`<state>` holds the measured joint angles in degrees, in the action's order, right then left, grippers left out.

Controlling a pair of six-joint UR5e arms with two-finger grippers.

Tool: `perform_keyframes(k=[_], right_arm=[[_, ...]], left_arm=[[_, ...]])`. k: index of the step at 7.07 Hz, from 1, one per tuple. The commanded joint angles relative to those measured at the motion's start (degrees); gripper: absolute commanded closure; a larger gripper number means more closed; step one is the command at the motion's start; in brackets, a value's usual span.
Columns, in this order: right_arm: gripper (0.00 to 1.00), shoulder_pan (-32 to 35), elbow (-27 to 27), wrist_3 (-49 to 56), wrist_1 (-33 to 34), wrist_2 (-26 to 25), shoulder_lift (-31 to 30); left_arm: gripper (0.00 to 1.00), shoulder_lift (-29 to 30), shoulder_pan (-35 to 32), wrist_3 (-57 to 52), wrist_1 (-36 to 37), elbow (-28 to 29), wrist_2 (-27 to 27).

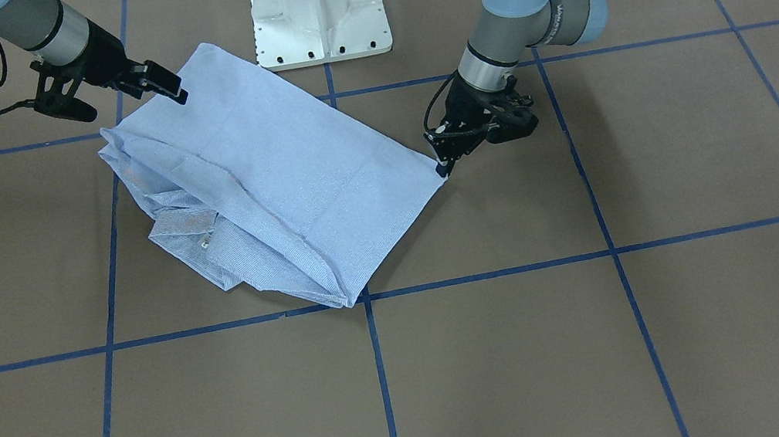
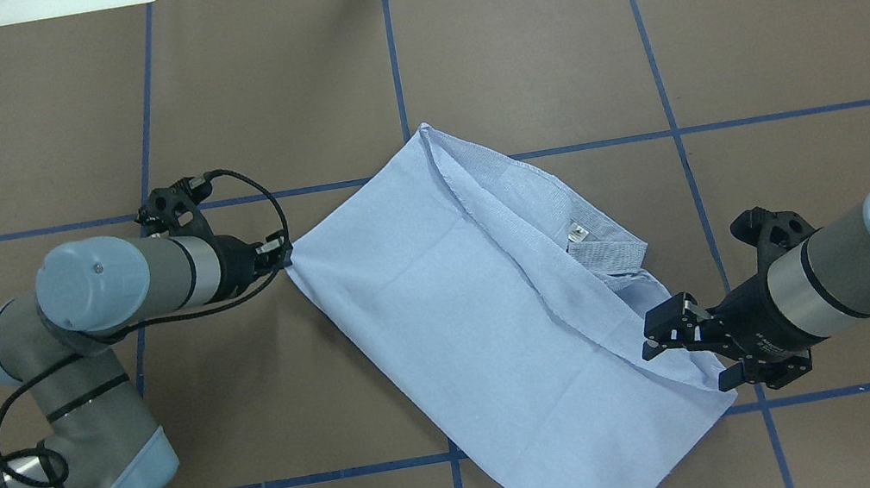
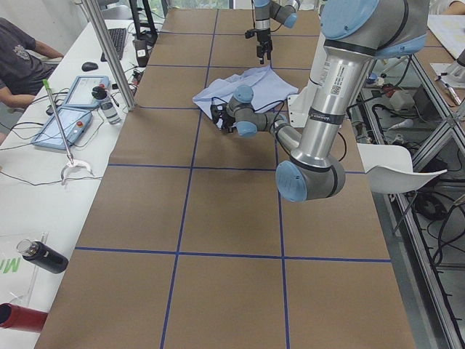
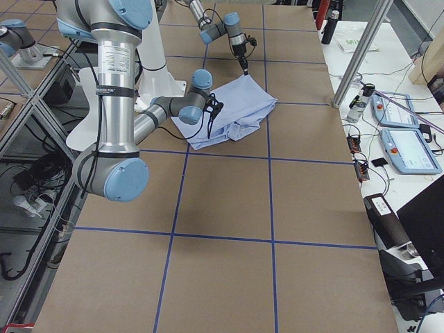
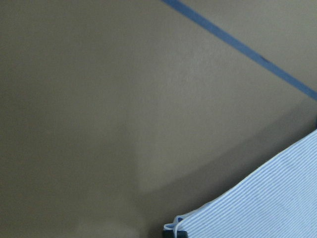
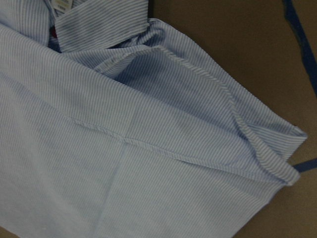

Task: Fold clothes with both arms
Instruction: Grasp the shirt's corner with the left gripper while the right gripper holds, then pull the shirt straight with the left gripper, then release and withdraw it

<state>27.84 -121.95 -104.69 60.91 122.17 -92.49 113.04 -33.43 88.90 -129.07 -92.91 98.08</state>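
Shirt (image 2: 481, 315), folded into a long strip, lies flat near the middle of the table (image 2: 245, 91). In the overhead view its long axis runs diagonally from far left to near right, and the near end reaches the pedestal (image 1: 317, 11). The collar (image 2: 611, 255) and its white label (image 2: 577, 234) sit on the strip's far-right long side, with bunched layers beside them, while the smooth back panel faces up across the rest. The left arm is bent low at the elbow, its gripper pointing steeply down. The left gripper (image 2: 285, 258) pinches the shirt's leftmost corner, and the left wrist view shows that corner at the fingertips. The right arm reaches in from the robot's right with its gripper pointing steeply down. The right gripper (image 2: 650, 345) hangs over the folded edge near the strip's near-right end, and its fingers are spread. The table is brown and divided into squares by blue tape (image 2: 394, 67). In the side views a white bench (image 3: 43, 167) carrying tablets (image 3: 73, 120) and a bottle (image 3: 43, 256) runs along the far side, and a person (image 3: 18, 58) sits at its end.
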Motion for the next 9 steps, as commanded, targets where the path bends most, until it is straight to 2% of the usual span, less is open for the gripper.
perform_keyframes(k=[1,2,3,4,5,6,7,8,9], right_arm=[[0.0,0.02,0.22,-0.07,0.09,0.0,0.72],[0.0,0.02,0.83,-0.16,0.09,-1.48,2.64],[0.0,0.02,2.14,-0.25,0.09,-3.24,5.27],[0.0,0.02,3.98,-0.42,0.09,-4.13,7.82],[0.0,-0.07,4.61,-0.42,0.09,-5.44,9.5],[0.0,-1.29,5.31,-0.51,0.17,-10.76,11.0],[0.0,-5.04,5.32,-0.51,0.35,-17.51,11.19],[0.0,-7.6,5.32,-1.55,0.52,-22.02,11.19],[0.0,-9.19,5.15,-2.87,0.61,-23.02,11.36]], left_arm=[[1.0,10.31,-7.58,-3.47,-1.0,13.9,0.1],[1.0,16.45,-9.62,-3.39,-3.53,22.16,0.01],[1.0,22.08,-10.42,-3.39,-9.65,31.99,-1.3],[0.98,25.79,-10.86,-3.21,-11.62,37.13,-1.57],[0.37,25.92,-11.04,-2.95,-11.64,36.57,-1.4],[0.17,26.0,-11.39,-2.69,-10.08,33.09,0.34],[0.16,25.05,-11.83,-2.25,-6.58,27.83,3.84],[0.16,21.12,-11.83,-1.98,-2.63,20.64,5.09],[0.16,18.56,-11.83,-1.98,-1.29,16.31,5.37]])
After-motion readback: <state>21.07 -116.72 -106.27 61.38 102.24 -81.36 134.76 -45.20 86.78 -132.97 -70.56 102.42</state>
